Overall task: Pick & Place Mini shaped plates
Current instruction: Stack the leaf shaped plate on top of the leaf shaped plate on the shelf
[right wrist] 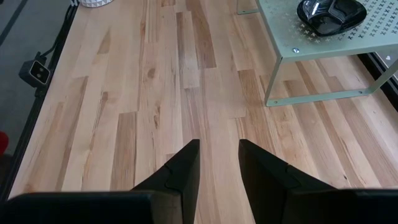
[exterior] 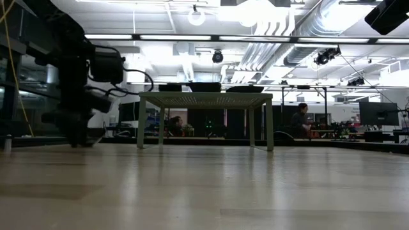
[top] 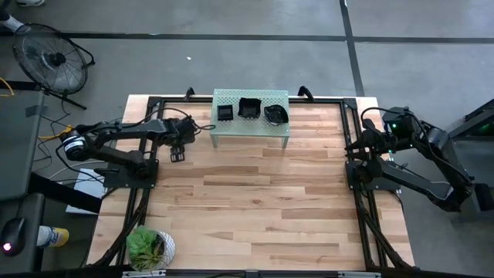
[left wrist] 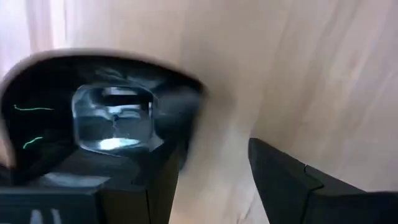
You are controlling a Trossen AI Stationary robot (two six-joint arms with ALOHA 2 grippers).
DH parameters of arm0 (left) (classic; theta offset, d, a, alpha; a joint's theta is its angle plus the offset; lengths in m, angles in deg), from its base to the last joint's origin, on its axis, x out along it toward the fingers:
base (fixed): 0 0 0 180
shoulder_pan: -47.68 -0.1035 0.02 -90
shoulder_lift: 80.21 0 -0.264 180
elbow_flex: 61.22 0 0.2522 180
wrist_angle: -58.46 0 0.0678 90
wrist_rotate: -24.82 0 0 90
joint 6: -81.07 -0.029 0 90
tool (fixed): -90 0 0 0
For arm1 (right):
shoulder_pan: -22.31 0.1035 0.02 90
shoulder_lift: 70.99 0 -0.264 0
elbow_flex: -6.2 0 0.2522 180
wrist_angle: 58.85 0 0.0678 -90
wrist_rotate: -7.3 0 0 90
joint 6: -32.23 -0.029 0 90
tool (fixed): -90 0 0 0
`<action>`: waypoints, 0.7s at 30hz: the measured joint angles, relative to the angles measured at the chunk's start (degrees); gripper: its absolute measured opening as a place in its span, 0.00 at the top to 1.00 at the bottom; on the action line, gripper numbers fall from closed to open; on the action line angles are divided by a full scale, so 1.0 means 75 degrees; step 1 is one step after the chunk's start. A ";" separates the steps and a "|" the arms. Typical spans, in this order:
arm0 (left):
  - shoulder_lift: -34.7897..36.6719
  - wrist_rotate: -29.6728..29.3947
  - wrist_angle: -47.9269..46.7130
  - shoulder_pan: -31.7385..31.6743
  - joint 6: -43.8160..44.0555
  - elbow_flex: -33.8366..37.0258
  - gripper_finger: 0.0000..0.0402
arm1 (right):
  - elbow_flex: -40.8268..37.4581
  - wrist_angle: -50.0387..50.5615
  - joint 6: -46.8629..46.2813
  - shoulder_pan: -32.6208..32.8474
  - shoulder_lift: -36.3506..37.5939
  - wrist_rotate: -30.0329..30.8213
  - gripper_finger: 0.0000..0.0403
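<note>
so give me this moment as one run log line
left claw: open, empty, beside black plate near shelf | right claw: open, empty, waiting at table's right edge | shelf: three black plates

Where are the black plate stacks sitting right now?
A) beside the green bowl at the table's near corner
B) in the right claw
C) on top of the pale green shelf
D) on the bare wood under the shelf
C: the high view shows three groups of black plates resting on the perforated top of the green shelf.
</note>
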 joint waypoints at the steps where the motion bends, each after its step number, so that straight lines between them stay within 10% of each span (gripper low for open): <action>1: 0.0007 0.0001 0.0104 0.0004 -0.0146 0.0036 0.52 | 0.0001 0.0001 0.0001 0.0001 0.0000 0.0000 0.74; 21: 0.0000 -0.0172 0.0498 0.0000 -0.0359 0.0047 0.52 | 0.0001 0.0002 0.0000 0.0000 0.0000 0.0000 0.74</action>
